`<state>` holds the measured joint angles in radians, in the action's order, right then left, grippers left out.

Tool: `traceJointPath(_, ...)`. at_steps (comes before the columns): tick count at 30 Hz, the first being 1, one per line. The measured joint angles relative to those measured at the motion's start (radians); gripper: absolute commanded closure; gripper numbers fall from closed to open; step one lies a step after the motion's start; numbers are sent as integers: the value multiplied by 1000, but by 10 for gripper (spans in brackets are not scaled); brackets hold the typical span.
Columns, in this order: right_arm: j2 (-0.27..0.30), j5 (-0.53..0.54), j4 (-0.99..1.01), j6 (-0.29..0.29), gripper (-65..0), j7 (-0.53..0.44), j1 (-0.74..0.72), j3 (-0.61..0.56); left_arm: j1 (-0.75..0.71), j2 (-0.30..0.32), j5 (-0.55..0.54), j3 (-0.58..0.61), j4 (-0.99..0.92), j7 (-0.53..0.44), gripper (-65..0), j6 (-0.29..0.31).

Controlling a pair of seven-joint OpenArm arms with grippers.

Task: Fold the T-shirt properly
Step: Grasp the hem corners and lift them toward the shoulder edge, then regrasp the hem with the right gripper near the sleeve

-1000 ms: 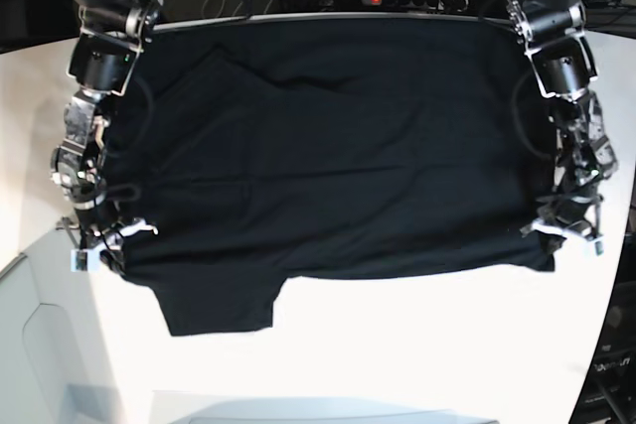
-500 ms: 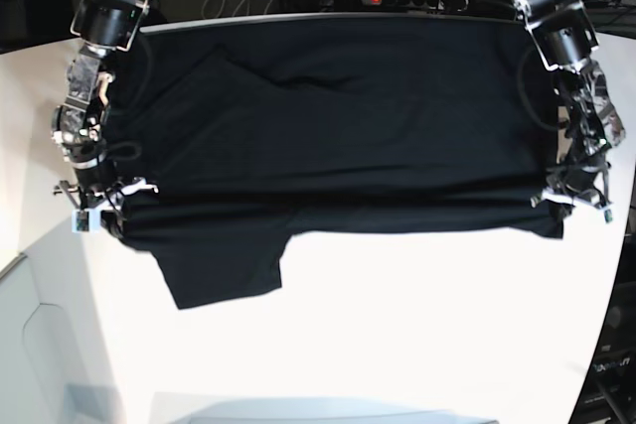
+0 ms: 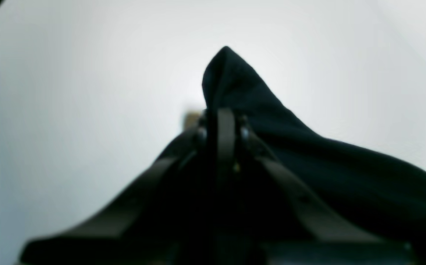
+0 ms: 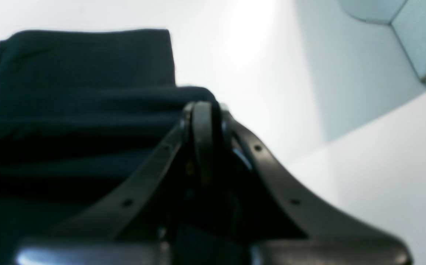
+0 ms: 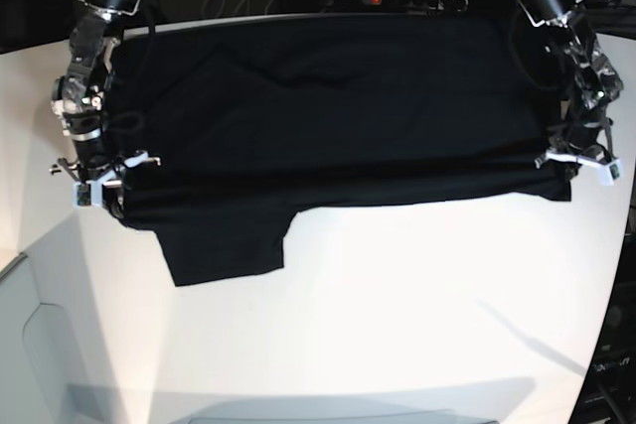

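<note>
Base view is showing the T-shirt (image 5: pixel 328 111) spread across the far half of the surface (image 5: pixel 397 315), its long axis running from the surface's left edge to its right edge. The near edge of the cloth is hanging as a taut line between the two grippers, with one sleeve drooping toward the near left part of the surface.

The right gripper (image 5: pixel 99 189) is sitting clenched on the cloth near the left edge of the surface; the left gripper (image 5: pixel 579 161) is clenched on the opposite end of that line near the right edge. Both wrist views are showing black fabric pinched between closed jaws.

From each gripper, the bulk of the shirt is lying toward the far edge of the surface. Judging from this, the coming fold is depending on both arms carrying the held edge evenly in that direction; the right gripper is a little nearer the near edge.
</note>
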<state>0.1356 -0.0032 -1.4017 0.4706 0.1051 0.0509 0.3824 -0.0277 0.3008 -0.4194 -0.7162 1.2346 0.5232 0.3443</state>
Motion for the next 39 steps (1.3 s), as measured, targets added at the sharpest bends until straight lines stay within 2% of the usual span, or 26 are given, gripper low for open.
traceJointPath(6, 0, 0, 27, 0, 0, 0, 14, 0, -15, -28, 8, 4, -3, 1, -6, 0)
traceJointPath(8, 0, 0, 27, 0, 0, 0, 19, 0, -29, -31, 3, 9, -3, 2, -32, 0)
traceJointPath(10, 0, 0, 27, 0, 0, 0, 19, -3, -42, -29, 3, 9, -4, 1, -108, 0)
traceJointPath(15, 0, 0, 27, 0, 0, 0, 16, -4, -42, -40, -5, 0, 21, 51, -363, 0)
traceJointPath(18, 0, 0, 27, 0, 0, 3, 16, -4, -42, -58, 0, -52, 58, 72, -450, 3)
traceJointPath(23, 0, 0, 27, 0, 0, 5, 16, -4, -44, -64, 4, -132, 115, 71, -458, -3)
traceJointPath(27, 0, 0, 27, 0, 0, 8, 16, -4, -5, -60, 14, -123, 113, 79, -458, -2)
traceJointPath(29, 0, -1, 27, 0, 0, 11, 16, -4, 38, -37, 8, -121, 103, 74, -458, 0)
traceJointPath(33, 0, -1, 27, 0, 0, 10, 16, -4, 111, -10, 10, -123, 2, 63, -457, -3)
traceJointPath(39, 0, -5, 27, 0, 0, 11, 16, -4, 151, -5, 116, -123, -118, 75, -456, -3)
